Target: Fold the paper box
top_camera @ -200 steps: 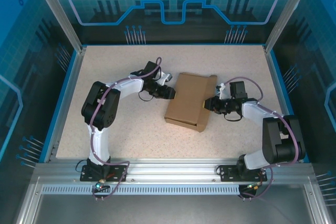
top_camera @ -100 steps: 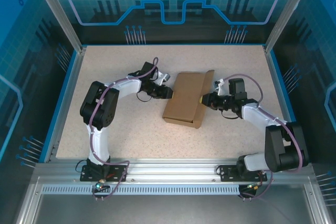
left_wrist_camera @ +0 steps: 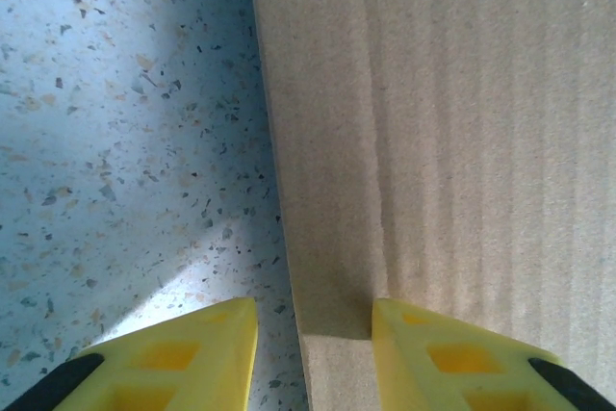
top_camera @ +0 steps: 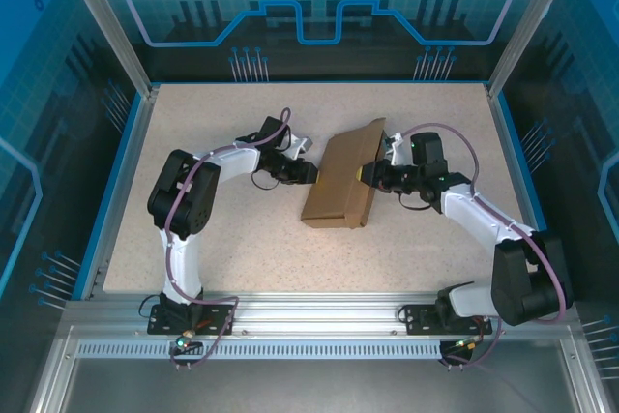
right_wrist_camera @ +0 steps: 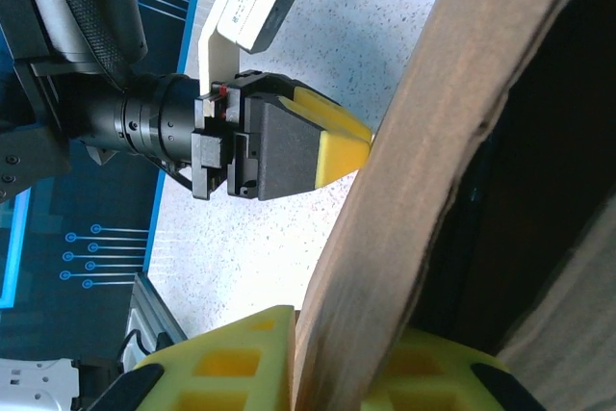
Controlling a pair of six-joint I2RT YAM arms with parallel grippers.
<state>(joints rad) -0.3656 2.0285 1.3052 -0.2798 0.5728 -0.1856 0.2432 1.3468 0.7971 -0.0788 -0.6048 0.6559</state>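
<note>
The brown cardboard paper box (top_camera: 340, 181) lies mid-table, its right panel tilted up and leaning left. My right gripper (top_camera: 366, 174) holds that raised panel at its right edge. In the right wrist view the gripper (right_wrist_camera: 332, 363) is shut on the paper box (right_wrist_camera: 433, 141), whose panel rises steeply between the yellow fingers. My left gripper (top_camera: 311, 172) sits against the box's left side. In the left wrist view it (left_wrist_camera: 315, 353) is open, the box (left_wrist_camera: 462, 122) edge running between its fingertips with a gap beside the left one. The right gripper's yellow tip (right_wrist_camera: 342, 141) shows beside the panel.
The speckled tabletop (top_camera: 242, 239) has free room in front of and behind the box. A blue rim (top_camera: 116, 181) and a metal frame bound the table. The arms' bases stand at the near rail (top_camera: 319, 316).
My right gripper has moved left and up with the box's right panel, tipping it steeper over the box. The box has shifted slightly left. The left gripper has barely moved.
</note>
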